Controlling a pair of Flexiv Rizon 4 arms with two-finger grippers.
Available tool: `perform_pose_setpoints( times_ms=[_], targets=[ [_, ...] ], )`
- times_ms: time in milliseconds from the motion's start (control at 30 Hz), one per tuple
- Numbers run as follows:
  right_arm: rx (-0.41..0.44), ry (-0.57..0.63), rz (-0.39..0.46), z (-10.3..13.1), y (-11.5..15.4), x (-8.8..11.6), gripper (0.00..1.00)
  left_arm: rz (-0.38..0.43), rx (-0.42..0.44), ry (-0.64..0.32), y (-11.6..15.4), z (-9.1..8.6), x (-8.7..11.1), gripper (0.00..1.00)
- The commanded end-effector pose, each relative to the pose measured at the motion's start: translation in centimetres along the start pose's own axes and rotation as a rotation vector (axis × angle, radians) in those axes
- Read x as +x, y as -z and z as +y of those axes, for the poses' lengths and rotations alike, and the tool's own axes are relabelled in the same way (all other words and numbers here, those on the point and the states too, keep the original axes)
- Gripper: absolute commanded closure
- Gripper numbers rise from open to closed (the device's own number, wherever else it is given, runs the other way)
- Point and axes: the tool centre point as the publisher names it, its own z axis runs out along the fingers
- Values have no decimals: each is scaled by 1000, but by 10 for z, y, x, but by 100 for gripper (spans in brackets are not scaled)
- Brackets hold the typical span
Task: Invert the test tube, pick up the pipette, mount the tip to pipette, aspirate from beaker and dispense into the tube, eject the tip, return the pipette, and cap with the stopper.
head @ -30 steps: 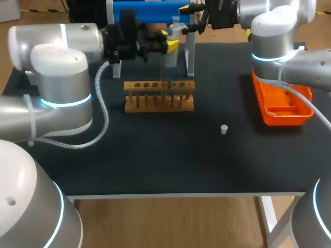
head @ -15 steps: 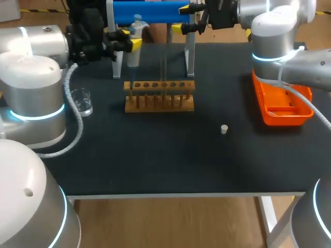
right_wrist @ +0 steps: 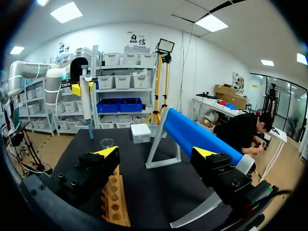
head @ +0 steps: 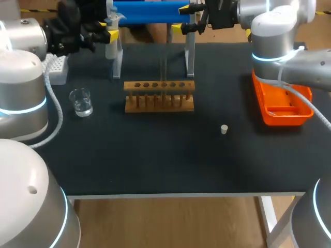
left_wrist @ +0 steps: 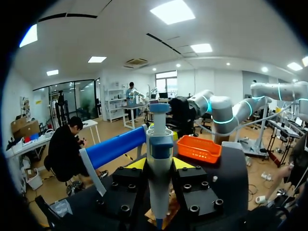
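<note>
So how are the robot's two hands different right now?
The left hand grips the pipette; the right hand holds nothing. The left hand's fingers are close together, the right hand's wide apart. The left hand is at one end of the blue stand, the right hand at the other. Both have yellow tips.

Left claw (left_wrist: 160,164) clamps pipette (left_wrist: 159,139); right claw (right_wrist: 155,152) spread wide.
</note>
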Motion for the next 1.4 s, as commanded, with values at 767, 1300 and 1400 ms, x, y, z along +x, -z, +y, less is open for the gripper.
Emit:
perform_pose_setpoints(
  times_ms=[767, 1300, 1400],
  targets=[
    [3, 0, -1, 1, 1, 0, 0, -164, -1, 58, -47, -7, -79, 100],
    [3, 0, -1, 1, 1, 0, 0, -257, -56, 110, -89, -8, -106, 100],
    [3, 0, -1, 1, 1, 0, 0, -284, -70, 124, -94, -7, -110, 100]
  ],
)
